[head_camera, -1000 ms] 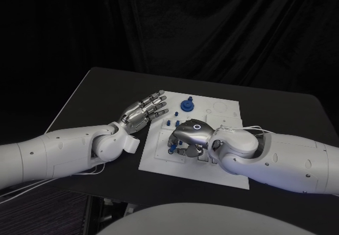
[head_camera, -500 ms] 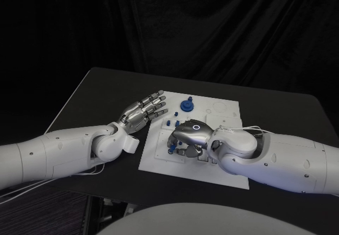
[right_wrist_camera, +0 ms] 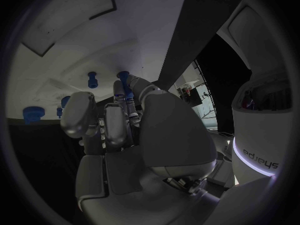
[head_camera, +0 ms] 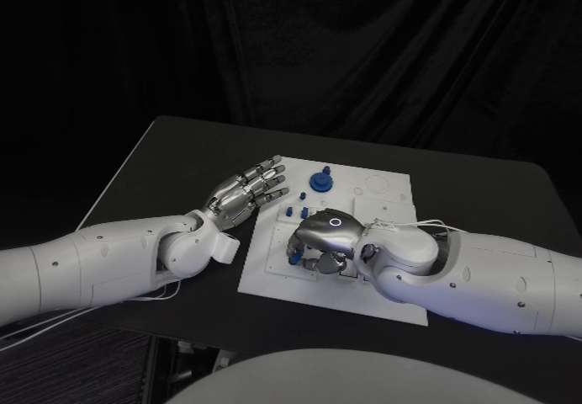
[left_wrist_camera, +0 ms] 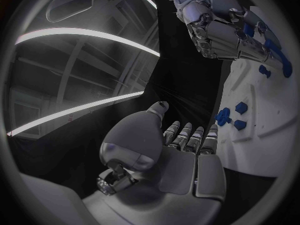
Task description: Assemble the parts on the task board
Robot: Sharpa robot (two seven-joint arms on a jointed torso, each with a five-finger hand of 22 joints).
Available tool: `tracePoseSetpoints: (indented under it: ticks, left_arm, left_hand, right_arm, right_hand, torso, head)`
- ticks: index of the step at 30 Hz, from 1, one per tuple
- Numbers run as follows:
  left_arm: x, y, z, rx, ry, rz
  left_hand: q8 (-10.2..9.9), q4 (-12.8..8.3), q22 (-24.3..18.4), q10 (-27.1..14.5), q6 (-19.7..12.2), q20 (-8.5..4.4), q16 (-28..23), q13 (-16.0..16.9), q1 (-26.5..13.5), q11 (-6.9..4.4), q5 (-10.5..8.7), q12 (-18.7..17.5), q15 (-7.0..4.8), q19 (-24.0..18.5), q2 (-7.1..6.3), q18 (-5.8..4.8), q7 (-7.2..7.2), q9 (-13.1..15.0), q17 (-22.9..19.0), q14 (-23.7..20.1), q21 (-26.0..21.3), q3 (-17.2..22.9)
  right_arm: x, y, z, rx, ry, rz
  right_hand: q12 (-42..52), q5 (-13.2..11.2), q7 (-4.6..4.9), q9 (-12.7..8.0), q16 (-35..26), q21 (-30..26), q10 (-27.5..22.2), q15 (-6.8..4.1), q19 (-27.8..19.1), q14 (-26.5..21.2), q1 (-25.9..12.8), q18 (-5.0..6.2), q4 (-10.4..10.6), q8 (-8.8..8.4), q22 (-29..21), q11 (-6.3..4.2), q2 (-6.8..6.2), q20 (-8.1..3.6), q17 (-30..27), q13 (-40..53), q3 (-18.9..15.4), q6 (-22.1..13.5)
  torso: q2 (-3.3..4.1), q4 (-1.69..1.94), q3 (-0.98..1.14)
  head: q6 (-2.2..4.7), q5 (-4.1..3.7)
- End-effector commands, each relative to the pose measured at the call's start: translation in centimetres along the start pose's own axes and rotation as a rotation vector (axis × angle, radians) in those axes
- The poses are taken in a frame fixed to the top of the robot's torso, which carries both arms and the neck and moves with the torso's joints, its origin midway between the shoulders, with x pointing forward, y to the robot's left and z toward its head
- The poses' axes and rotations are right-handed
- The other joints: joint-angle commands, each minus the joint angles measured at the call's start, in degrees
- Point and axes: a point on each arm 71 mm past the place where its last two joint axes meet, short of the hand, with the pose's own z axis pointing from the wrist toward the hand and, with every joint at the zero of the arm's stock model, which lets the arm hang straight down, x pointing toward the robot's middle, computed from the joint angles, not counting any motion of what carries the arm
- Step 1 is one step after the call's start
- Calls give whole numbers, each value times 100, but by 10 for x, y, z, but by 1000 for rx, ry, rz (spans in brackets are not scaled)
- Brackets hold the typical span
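From the head camera, the white board (head_camera: 386,195) lies in the middle of the black table (head_camera: 158,160). The left hand (head_camera: 246,194) hovers at the board's left edge, fingers straight and slightly apart, holding nothing. The right hand (head_camera: 321,238) is hunched over the board's middle, fingers curled downward onto small blue pieces (head_camera: 298,250) beneath it; whether it actually grips one I cannot tell. A taller blue knob (head_camera: 320,179) stands on the board beyond both hands, clear of them.

From the left wrist, the left hand (left_wrist_camera: 181,155) has its fingers (left_wrist_camera: 194,137) stretched out side by side beside the board (left_wrist_camera: 262,130), with nothing in the palm. Three blue pieces (left_wrist_camera: 232,117) sit on the board just past the fingertips. The right hand (left_wrist_camera: 222,27) shows farther along the board, bent over more blue pieces.

From the right wrist, the right hand (right_wrist_camera: 134,135) curls its fingers (right_wrist_camera: 115,122) towards the board (right_wrist_camera: 94,40), fingertips among blue pegs (right_wrist_camera: 92,79); the contact itself is hidden.
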Motion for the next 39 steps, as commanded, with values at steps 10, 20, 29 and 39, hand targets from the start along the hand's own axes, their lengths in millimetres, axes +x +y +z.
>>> tracePoseSetpoints:
  ticks: [10, 20, 29, 39]
  left_arm:
    - [2, -1, 0, 32, 19, -10]
    - [1, -1, 0, 36, 13, -6]
    - [-3, -5, -5, 54, -6, 6]
    - [-4, -11, -15, 74, -32, 19]
  left_hand:
    - [41, 12, 0, 4, 18, 10, 27, 8, -76, 9, 10, 22, 34, 27, 12, -54, 80, 8, 6, -12, 17, 74]
    - [41, 12, 0, 4, 18, 10, 27, 8, -76, 9, 10, 22, 34, 27, 12, -54, 80, 8, 6, -12, 17, 74]
    - [46, 6, -4, 7, 48, 8, 33, 10, -79, 13, 12, 43, 31, 26, 2, -55, 68, 12, 7, -11, 16, 86]
    - [66, -33, 16, 27, 120, 4, 75, 20, -82, 33, 32, 107, 12, 44, -42, -45, 80, 23, 16, 1, 25, 107]
  right_arm:
    - [7, -4, 1, 38, 67, -12]
    - [0, -5, -5, 3, -41, 8]
    - [-26, -13, -29, 2, -218, 150]
    - [-72, -49, -91, 132, -386, 444]
  right_hand:
    - [-640, -336, -176, 206, -383, -777, -1187, 321, -367, -341, -280, 35, 107, -716, 664, 419, -283, 194, -528, -19, -150, -1579]
    - [-203, -861, -553, -575, -295, -785, -2435, 395, -484, -494, -27, 104, 989, -810, 659, 549, -456, 379, -512, 51, -1223, -4157]
    - [438, -598, -179, -436, -147, -544, -2420, 426, -426, -429, 287, 75, 1024, -540, 699, 523, -255, 404, -354, 126, -1151, -2855]
    - [1291, 342, 150, -264, 16, -51, -1718, 283, -271, -263, 646, 16, 627, -209, 792, 349, 29, 300, -120, 292, -601, -1438]
  torso:
    - [1, 11, -3]
    - [2, 5, -3]
    - [-6, 5, 3]
    - [-36, -15, 5]
  head:
    - [0, -34]
    - [0, -38]
    - [0, -144]
    - [0, -312]
